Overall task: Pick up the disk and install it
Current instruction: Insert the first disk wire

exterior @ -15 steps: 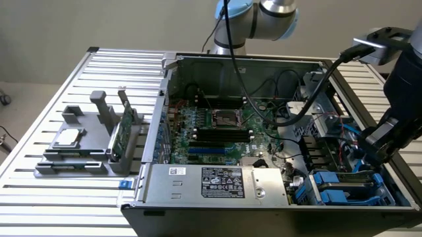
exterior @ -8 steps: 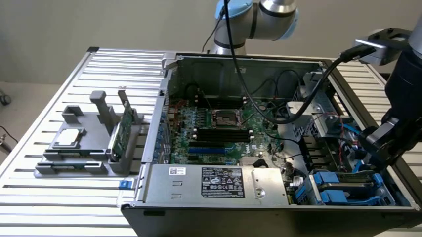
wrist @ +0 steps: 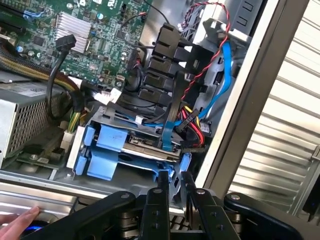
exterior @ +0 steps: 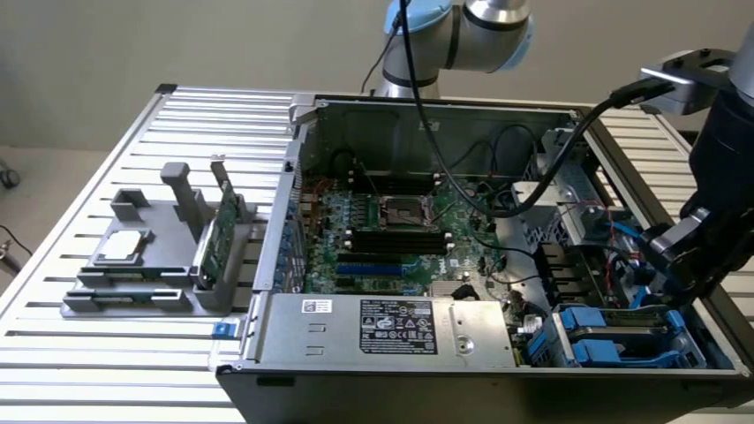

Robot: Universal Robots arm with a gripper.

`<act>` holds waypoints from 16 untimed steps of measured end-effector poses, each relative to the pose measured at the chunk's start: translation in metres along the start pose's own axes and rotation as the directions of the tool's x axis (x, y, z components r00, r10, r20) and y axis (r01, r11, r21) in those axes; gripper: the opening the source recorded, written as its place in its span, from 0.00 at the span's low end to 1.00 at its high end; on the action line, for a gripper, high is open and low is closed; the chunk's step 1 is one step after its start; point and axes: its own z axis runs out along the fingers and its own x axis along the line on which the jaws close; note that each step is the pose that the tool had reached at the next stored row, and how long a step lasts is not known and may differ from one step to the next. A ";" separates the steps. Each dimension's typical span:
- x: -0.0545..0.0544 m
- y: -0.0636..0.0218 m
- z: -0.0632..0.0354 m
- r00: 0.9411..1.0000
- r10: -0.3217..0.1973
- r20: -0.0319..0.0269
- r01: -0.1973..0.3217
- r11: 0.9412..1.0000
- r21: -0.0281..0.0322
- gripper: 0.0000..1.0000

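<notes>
Disk (wrist: 112,142) sits in the drive bay at a corner of the computer case (exterior: 271,265), near the cables (wrist: 220,75). Hand (wrist: 173,180) hangs just outside it, fingers slightly apart. Judged rigid, dense and shock-sensitive, so best gripped by its blue end tabs.

Arm (exterior: 471,26): base joints stand behind the far wall of the computer case (exterior: 389,132) — forearm comes down over the case's edge on the exterior view's right.
Wrist (exterior: 721,168): near-vertical, aimed down into the case.
Gripper (wrist: 174,181): above the case near its front corner; fingers (wrist: 159,210) parallel, drawn close — thin gap between.
</notes>
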 end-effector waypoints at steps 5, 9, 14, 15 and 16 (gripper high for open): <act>0.000 0.0000 0.0001 0.999 0.034 0.025 -0.034 0.999 -0.015 0.25; 0.000 0.0000 0.0001 0.997 0.063 0.045 -0.061 0.998 -0.032 0.25; 0.000 0.0000 0.0001 0.992 0.112 0.055 -0.109 0.993 -0.055 0.25; 0.000 0.0000 0.0001 0.991 0.124 0.055 -0.121 0.991 -0.057 0.25; 0.000 0.0001 0.0002 0.989 0.136 0.055 -0.133 0.989 -0.059 0.25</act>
